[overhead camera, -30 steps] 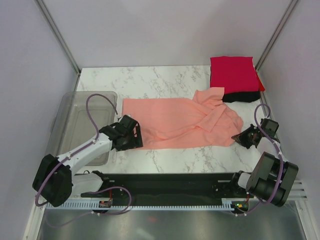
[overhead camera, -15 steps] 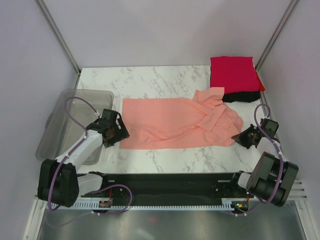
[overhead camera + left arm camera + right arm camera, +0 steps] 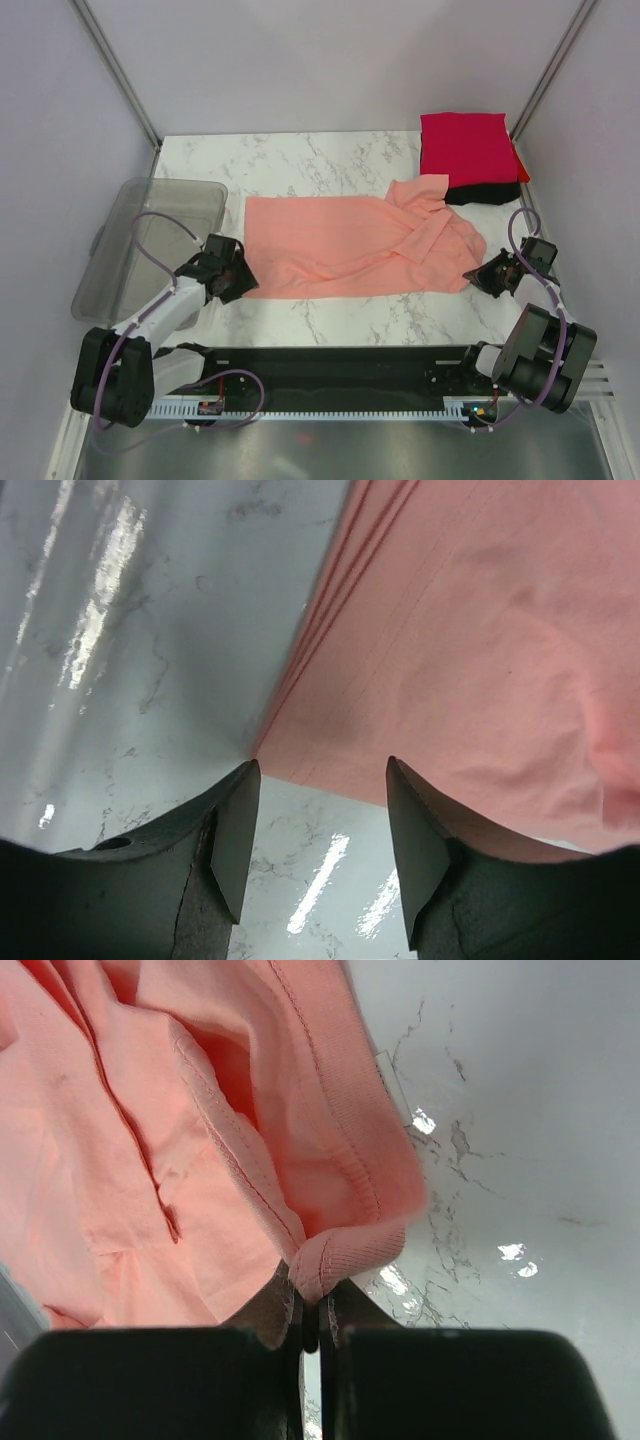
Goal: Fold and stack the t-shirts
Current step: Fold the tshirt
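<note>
A pink shirt [image 3: 350, 245] lies on the white table [image 3: 300, 160], in the middle. It is spread out flat from left to right. Its left part is smooth. Its right part is bunched up, with folds and a flap that points to the far side.

The left pincer [image 3: 232, 275] is low over the table at the near left corner of the pink shirt. Its two fingers are spread apart. In the left wrist view the corner of the shirt sits just past the gap between the fingers. You can see a few layers of cloth at that edge. Bare table shows between the fingers, and they hold nothing.

The right pincer [image 3: 478, 275] is at the near right end of the pink shirt. Its fingers are pressed together on a thick ribbed edge of the shirt. The right wrist view shows that edge folded over and pinched tight between the tips. The rest of the cloth lies loose to the left of it.

A red shirt [image 3: 465, 145] sits folded in the far right corner of the table. It lies on top of a black shirt [image 3: 482, 193]. Only the near edge of the black one peeks out. This pile is just past the flap of the pink shirt.

A grey see-through tub [image 3: 150, 240] sits at the left side of the table, near the left arm.
</note>
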`<state>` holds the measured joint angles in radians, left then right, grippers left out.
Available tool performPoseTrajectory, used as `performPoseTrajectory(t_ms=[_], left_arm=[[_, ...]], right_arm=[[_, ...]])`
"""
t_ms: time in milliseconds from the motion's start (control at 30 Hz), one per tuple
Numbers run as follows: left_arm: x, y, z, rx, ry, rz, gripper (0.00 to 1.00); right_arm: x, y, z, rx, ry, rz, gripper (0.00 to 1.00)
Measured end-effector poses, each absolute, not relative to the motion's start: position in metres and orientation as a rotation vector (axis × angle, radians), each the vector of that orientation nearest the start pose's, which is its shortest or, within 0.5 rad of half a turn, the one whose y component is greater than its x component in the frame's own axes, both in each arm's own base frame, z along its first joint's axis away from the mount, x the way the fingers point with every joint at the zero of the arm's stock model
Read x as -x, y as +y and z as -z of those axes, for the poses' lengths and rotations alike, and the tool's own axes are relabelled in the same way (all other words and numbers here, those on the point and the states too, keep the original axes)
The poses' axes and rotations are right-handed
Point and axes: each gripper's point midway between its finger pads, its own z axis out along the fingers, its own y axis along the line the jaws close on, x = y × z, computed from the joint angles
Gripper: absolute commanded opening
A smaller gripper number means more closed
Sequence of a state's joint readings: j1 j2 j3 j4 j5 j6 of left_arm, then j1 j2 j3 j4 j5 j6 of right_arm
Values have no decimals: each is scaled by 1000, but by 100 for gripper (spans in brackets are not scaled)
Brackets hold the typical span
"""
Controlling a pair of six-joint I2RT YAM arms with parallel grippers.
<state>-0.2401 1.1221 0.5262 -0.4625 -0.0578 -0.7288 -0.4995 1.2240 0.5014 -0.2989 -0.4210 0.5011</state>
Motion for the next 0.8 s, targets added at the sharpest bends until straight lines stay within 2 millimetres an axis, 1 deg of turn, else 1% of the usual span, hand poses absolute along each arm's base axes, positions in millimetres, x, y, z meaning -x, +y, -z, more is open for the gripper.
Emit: performPoseTrajectory(t_ms=[200, 233, 300, 333, 400, 433, 467, 633, 700, 767, 800], left_arm=[[-225, -81, -21, 645, 2595, 265, 60], [-226, -82, -21, 649, 2592, 268, 58], [-227, -83, -20, 654, 2589, 271, 52], [-228, -83, -19, 658, 2588, 270, 48], [-231, -84, -18, 668, 2581, 275, 32], [-233, -84, -17, 674, 2579, 273, 10], [-234, -84, -16, 680, 2576, 274, 2], [-239, -88, -17, 673, 2577, 284, 2], [-240, -89, -21, 675, 2594, 276, 2], [-247, -91, -33, 669, 2603, 272, 2], [-254, -93, -44, 663, 2605, 272, 2]], right_arm=[[-254, -36, -33, -1086, 2305, -543, 0], [-254, -36, -33, -1086, 2305, -543, 0], [-254, -36, -33, -1086, 2305, -543, 0], [-254, -36, -33, -1086, 2305, -543, 0], [-254, -37, -33, -1086, 2305, -542, 0], [-254, -37, -32, -1087, 2306, -541, 0], [-254, -37, -32, -1089, 2306, -539, 0], [-253, -39, -30, -1099, 2310, -521, 0], [-253, -40, -30, -1123, 2312, -514, 0], [-258, -39, -35, -1140, 2316, -518, 0], [-264, -37, -43, -1141, 2325, -528, 0]])
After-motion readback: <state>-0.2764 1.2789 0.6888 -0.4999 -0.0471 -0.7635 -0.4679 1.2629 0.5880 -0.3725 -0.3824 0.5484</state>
